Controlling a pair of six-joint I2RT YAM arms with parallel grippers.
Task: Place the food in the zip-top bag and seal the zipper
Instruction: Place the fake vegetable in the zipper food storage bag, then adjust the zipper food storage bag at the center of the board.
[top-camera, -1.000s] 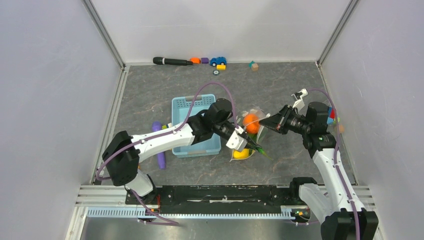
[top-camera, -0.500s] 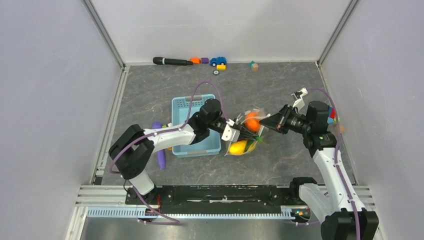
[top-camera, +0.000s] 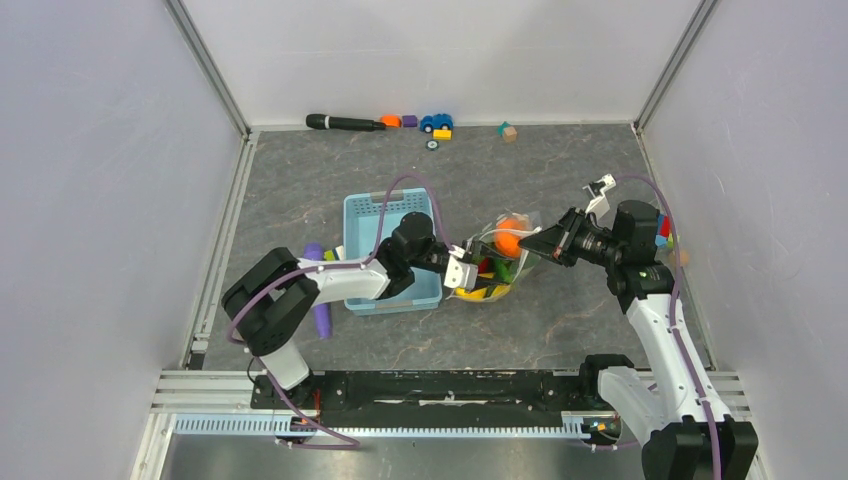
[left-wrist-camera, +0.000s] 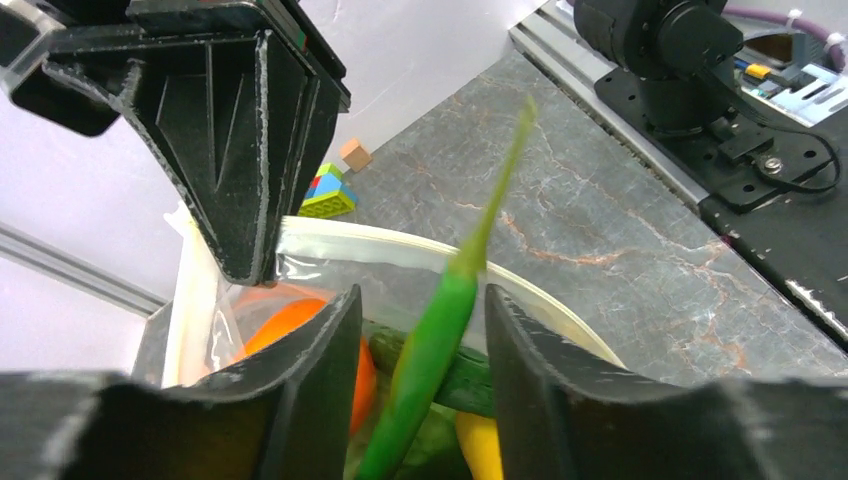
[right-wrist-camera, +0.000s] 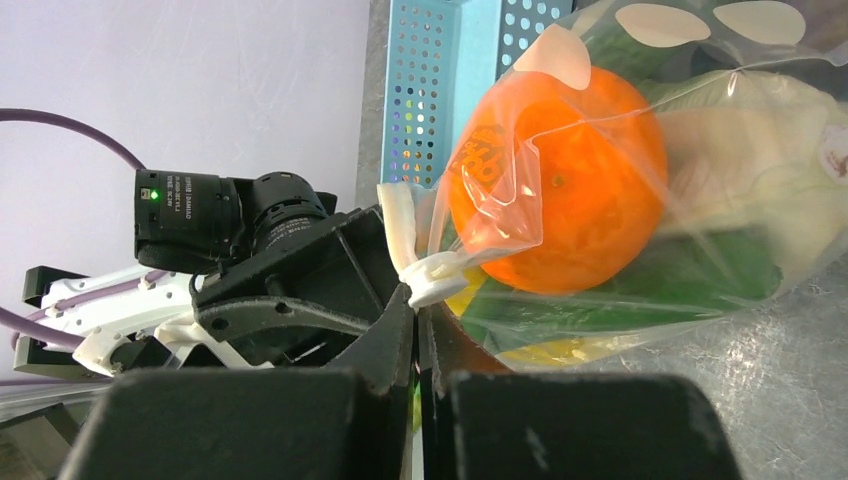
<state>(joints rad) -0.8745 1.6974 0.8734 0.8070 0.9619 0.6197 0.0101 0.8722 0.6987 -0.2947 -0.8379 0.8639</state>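
Bag (right-wrist-camera: 730, 120), thin limp film by the look, hangs pinched at its white zipper strip (right-wrist-camera: 425, 280) in the closed right tool (right-wrist-camera: 417, 325); mouth gapes just ahead of left tool (left-wrist-camera: 422, 300). Left tool parted, green pod (left-wrist-camera: 440, 320) between its fingers, seemingly loose. Best hold: stiffer zipper edge, not film. Contents probably light, apt to roll.
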